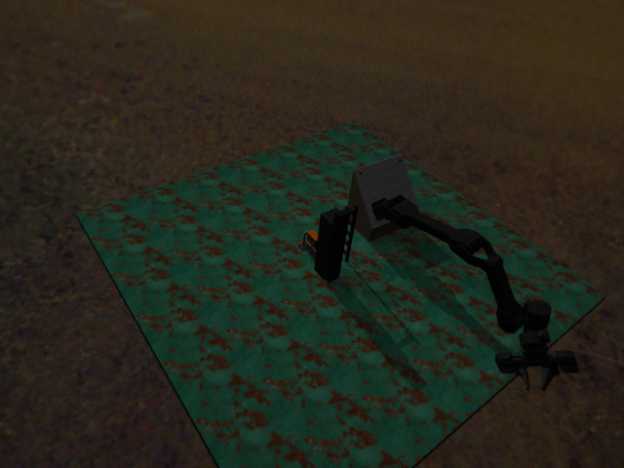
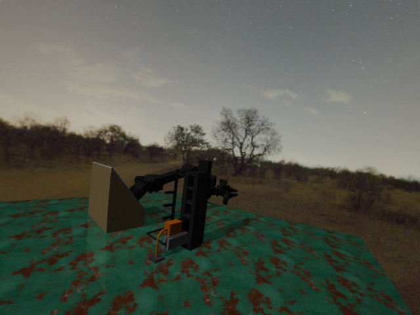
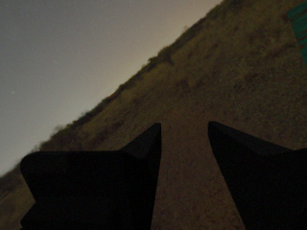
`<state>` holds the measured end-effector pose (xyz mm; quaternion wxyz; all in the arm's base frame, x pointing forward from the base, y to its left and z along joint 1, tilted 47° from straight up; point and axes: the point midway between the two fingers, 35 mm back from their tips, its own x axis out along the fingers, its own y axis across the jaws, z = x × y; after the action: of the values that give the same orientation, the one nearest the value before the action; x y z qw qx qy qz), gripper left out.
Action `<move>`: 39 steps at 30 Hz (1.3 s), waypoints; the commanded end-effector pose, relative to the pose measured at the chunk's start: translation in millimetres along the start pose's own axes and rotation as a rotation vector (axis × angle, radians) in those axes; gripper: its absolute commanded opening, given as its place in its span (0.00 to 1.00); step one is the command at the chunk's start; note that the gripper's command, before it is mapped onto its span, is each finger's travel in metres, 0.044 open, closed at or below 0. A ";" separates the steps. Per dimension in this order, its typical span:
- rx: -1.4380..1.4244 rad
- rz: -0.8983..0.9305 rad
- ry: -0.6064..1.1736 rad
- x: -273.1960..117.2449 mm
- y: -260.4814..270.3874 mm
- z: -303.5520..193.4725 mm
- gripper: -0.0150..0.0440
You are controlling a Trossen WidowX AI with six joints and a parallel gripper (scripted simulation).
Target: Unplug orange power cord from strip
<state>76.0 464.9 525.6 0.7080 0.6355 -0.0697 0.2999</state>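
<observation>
Sitting plugged in at the foot of the black power strip [image 2: 195, 207], which stands upright on the green surface [image 2: 271, 271], we see the orange plug [image 2: 174, 226]; its cord [image 2: 158, 242] droops downward. Well apart from the strip, our gripper [image 1: 536, 376] hangs partly spread, pinching nothing.

Tabletop [image 1: 212, 302]: green slab with rust-red blotches, square, sitting on brown dirt ground [image 1: 151, 75]. Directly on it: grey-tan wedge block [image 2: 108, 199] that carries the arm's base, toward the far side; black upright power strip tower [image 2: 196, 207] near the middle, just beside the wedge; grey block [image 2: 176, 239] at the tower's foot with orange plug [image 2: 173, 226] on top; orange cord [image 2: 157, 242] drooping to a small dark foot piece [image 2: 156, 258] resting on the surface. Long shadows of tower and arm lie across the green.
</observation>
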 end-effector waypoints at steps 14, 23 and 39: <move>-0.492 -0.030 -0.005 133.0 -140.0 45.3 0.53; -0.724 -0.157 0.064 183.7 -242.6 103.8 0.53; -0.864 -0.590 0.294 185.6 -444.8 251.4 0.53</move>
<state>506.1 316.4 319.3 0.9588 0.2449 0.0358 0.1398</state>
